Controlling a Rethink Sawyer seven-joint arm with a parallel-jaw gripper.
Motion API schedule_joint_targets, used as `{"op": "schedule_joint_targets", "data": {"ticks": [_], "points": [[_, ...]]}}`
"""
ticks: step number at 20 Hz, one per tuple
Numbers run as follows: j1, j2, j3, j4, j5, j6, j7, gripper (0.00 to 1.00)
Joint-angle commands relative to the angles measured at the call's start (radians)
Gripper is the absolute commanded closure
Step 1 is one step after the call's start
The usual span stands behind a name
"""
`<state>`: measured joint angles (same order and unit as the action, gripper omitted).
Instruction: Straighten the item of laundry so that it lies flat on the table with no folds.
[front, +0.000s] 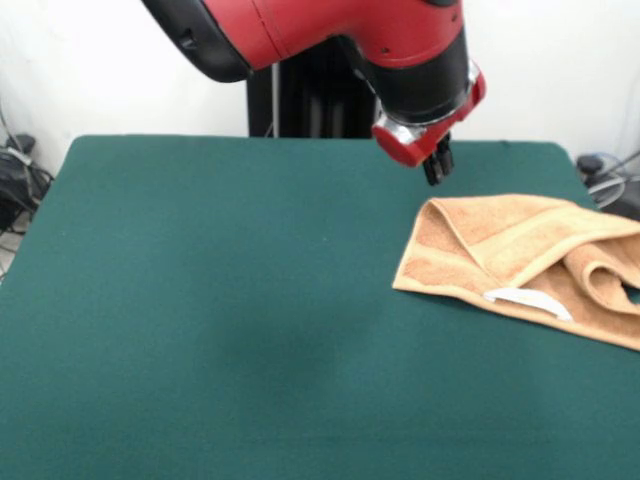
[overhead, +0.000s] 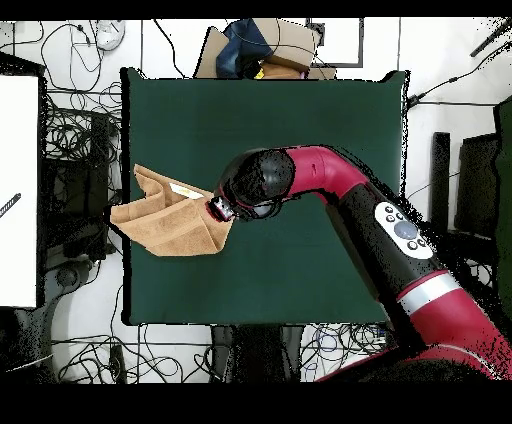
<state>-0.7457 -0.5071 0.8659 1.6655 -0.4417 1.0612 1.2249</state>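
The red and black arm (front: 330, 35) reaches in from above, wrist bent downward, its gripper (front: 438, 163) hanging in the air with dark fingertips close together.

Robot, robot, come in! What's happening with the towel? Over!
Black gripper up off the table, holding nothing. Orange-tan terry towel folded and bunched, hanging over the dark green felt table's edge. Nothing in the way. Over.

Green table (front: 200, 300): folded tan towel (front: 520, 260) overhanging edge.
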Motion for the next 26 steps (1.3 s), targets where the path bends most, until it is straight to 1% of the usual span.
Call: {"op": "schedule_joint_targets", "data": {"ticks": [1, 6, 10, 15, 26], "points": [[0.051, 0.023, -0.03, -0.131, -0.061, 0.082, -0.145, 1.0], [0.072, 0.062, -0.06, -0.187, -0.105, 0.043, -0.154, 1.0], [0.072, 0.077, -0.06, -0.195, -0.118, 0.03, -0.16, 1.0], [0.063, 0.09, -0.061, -0.185, -0.164, -0.035, -0.152, 1.0], [0.072, 0.126, -0.063, -0.201, -0.217, -0.03, -0.149, 1.0]]}}
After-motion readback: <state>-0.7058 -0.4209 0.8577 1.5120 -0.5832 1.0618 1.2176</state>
